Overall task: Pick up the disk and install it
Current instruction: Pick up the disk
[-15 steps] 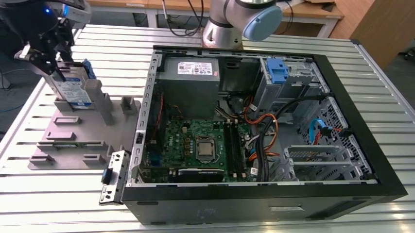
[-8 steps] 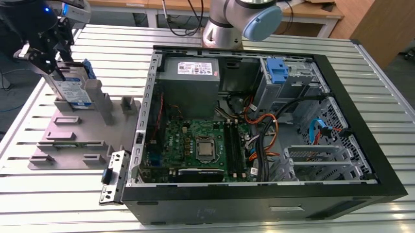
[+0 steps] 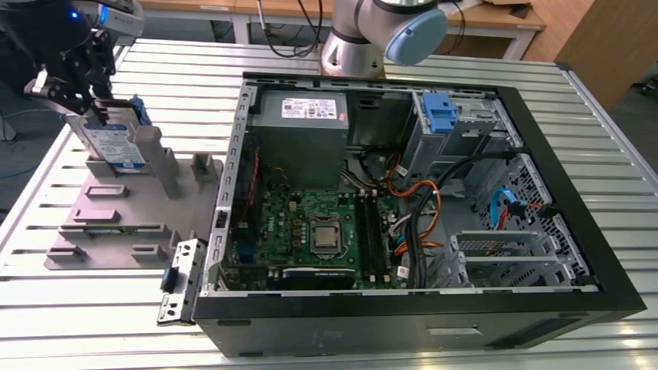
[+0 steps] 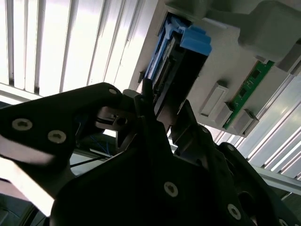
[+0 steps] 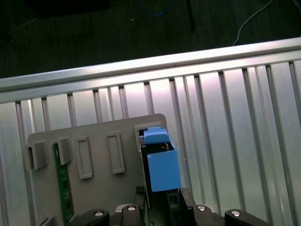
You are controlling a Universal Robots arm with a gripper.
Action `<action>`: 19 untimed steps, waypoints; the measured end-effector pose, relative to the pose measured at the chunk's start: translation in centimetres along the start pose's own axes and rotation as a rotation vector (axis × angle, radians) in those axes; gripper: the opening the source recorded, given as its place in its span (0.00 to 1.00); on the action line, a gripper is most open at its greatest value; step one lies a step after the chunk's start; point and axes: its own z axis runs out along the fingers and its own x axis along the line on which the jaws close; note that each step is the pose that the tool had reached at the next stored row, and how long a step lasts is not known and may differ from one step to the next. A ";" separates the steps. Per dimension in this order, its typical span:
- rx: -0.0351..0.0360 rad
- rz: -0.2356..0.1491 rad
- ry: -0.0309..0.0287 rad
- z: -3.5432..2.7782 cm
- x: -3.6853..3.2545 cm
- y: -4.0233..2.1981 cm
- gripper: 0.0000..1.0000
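Centrally in the exterior view, an open black computer case (image 3: 411, 331) lies on its side on a slatted aluminium bench (image 3: 92, 308). Inside the case, a grey power supply box (image 3: 298, 116) sits at about eleven o'clock. A green motherboard (image 3: 308, 223) fills the area from the middle toward seven o'clock. A bare blue plastic bracket (image 3: 439, 114) rests in the drive bay at one o'clock, and bundles of black, orange and blue cables run through the three o'clock side.

Outside the case, at nine o'clock from it, a grey slotted fixture (image 3: 113, 223) lies flat on the bench. The disk (image 3: 111, 145) stands on edge in a slot at the fixture's far, eleven o'clock end. Its long axis is roughly upright. Its broad face with the white-and-blue label is turned toward the exterior camera, and a blue side rail (image 3: 139, 112) runs along its three o'clock edge. In the first wrist view, a narrow green circuit board (image 5: 63, 188) also stands on edge in another fixture slot, well apart from the disk (image 5: 162, 169).

The black hand (image 3: 101, 96) hangs directly over the disk's top end. In the second wrist view, the hand (image 4: 162, 101) sits around the near end of the disk (image 4: 178, 70). I cannot tell whether it is squeezing the disk or merely surrounding it. The disk is seated in the fixture, not in the case.
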 end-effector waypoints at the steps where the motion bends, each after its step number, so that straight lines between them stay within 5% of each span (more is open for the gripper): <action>1: -0.0001 0.000 0.0001 -0.01 0.00 0.00 0.39; 19: -0.0001 0.000 0.0000 -0.08 0.00 0.00 0.35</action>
